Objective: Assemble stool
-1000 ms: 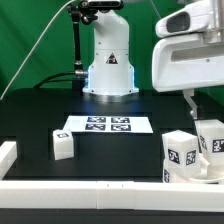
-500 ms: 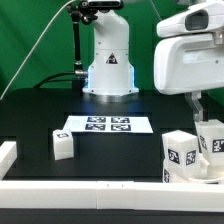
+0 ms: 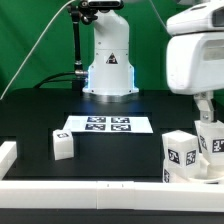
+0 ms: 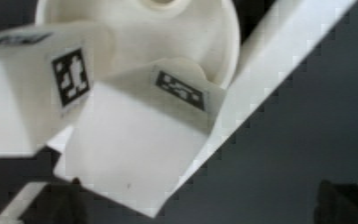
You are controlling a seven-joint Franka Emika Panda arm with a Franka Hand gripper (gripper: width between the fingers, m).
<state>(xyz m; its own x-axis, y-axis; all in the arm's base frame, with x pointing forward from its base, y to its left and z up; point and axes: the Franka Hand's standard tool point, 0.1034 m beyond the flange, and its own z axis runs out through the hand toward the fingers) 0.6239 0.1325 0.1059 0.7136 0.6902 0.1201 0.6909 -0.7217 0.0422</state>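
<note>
Exterior view: gripper [image 3: 205, 112] hovers above stool leg [image 3: 211, 137] (jaws apart).

Ahead of the jaws, the stool legs [image 4: 149, 140] and round seat [image 4: 185, 40] are plain white; the legs carry black-and-white square tags. The table [image 4: 309, 120] beneath is black. Far from the jaws, the marker board [image 3: 107, 125] is white with black tags; the backdrop [image 3: 30, 40] is green.

White plastic parts on a matt black top.
Leg [image 3: 62, 145] and seat [image 4: 158, 30] looked smooth matt white plastic; table [image 3: 120, 165] was dull black; arm [image 3: 108, 55] shell glossy white; marker board [image 3: 107, 125] paper-flat.
</note>
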